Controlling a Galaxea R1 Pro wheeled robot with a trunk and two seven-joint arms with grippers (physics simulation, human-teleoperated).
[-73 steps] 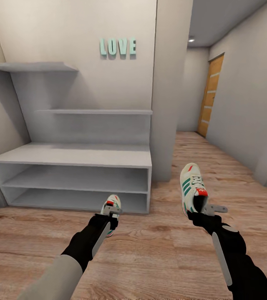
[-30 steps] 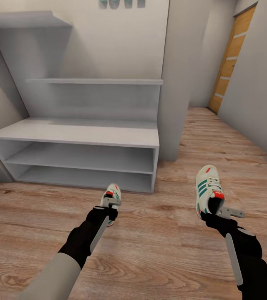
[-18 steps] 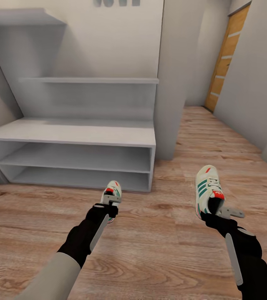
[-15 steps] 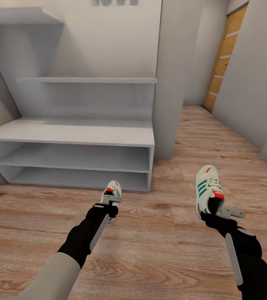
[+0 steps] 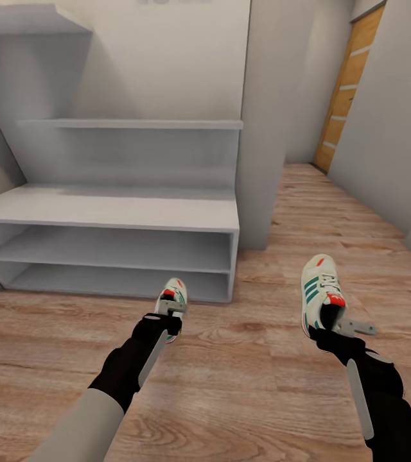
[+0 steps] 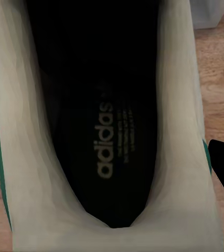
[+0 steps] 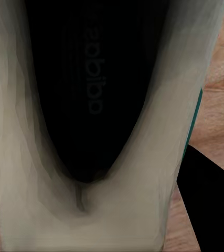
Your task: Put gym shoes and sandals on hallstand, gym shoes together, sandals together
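Each hand carries one gym shoe above the corridor floor (image 5: 244, 385). My left gripper (image 5: 171, 312) is shut on the heel of an off-white, green-striped gym shoe (image 5: 173, 299), toe pointing at the hallstand (image 5: 115, 215). The left wrist view looks into that gym shoe (image 6: 180, 189), with a dark finger (image 6: 223, 167) at its side. My right gripper (image 5: 331, 324) is shut on the second gym shoe (image 5: 318, 296), held further right. Its opening and heel (image 7: 117, 215) show in the right wrist view. The hallstand's two shelf rows and bench top are bare. The sandals are out of view.
A white wall pillar (image 5: 263, 128) stands right of the hallstand. Beyond it the corridor runs back to an orange-brown door (image 5: 347, 90). A grey wall (image 5: 392, 128) lines the right side. Stepped shelves (image 5: 135, 123) hang above the bench.
The camera has moved closer to the hallstand, and the LOVE letters have slid out of the top of the view. Both arms hold their shoes in the same pose.
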